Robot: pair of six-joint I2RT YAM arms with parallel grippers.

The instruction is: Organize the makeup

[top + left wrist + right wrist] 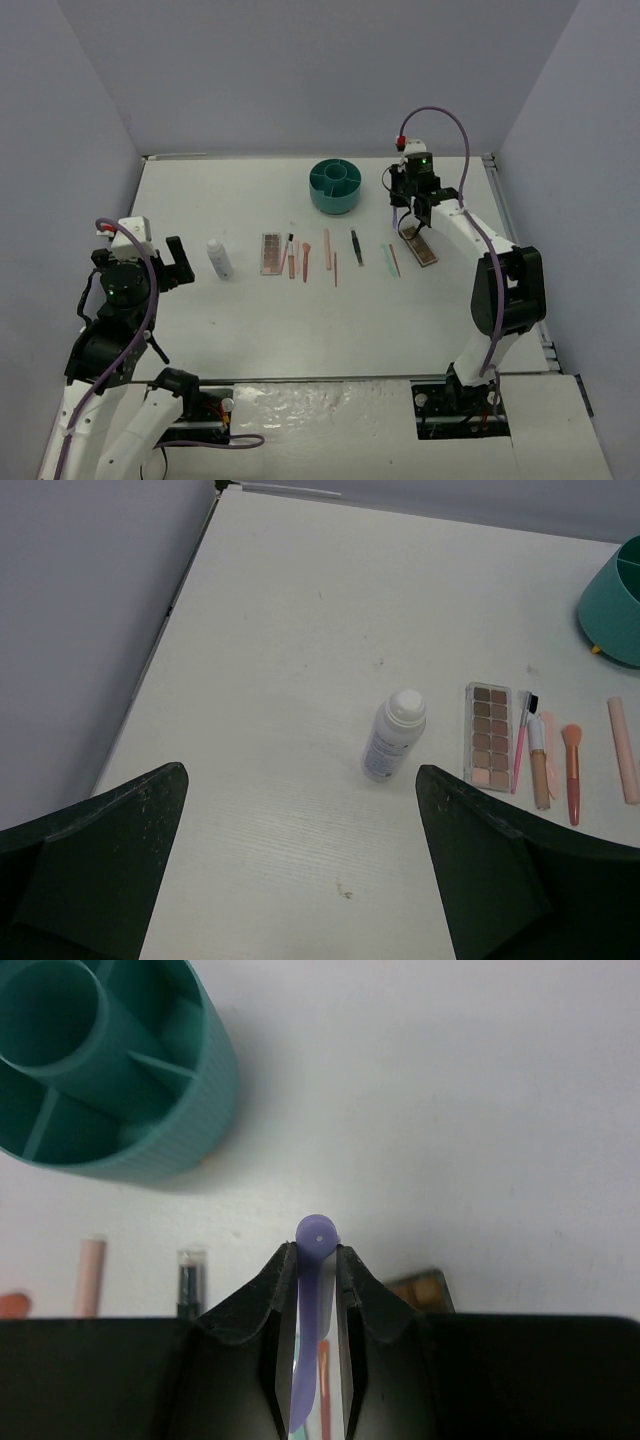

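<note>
Pinching the purple stick (pixel 316 1232) between the fingers of my right pincer (pixel 316 1255), I have it at lower centre of the wrist view. Its long axis runs up and down the frame, roughly in line with my fingers. The rounded end pokes past the tips toward the top, and the rest runs back out of sight at the bottom edge. It is off the table.

The cup (pixel 190 1130) sits to the upper left of the stick, apart from it, with its compartments open upward. In the top view it is left of my pincer and a little higher. So I judge the next move to be a carry up and left, then lowering the stick end first into a compartment.

A palette (pixel 425 1288) lies just right of my fingers. My left pincer (pixel 300 772) is spread wide and empty at the far left of the top view, with the bottle (pixel 395 735) ahead of it. It is well apart from the cup, so my right arm is the nearer one.
</note>
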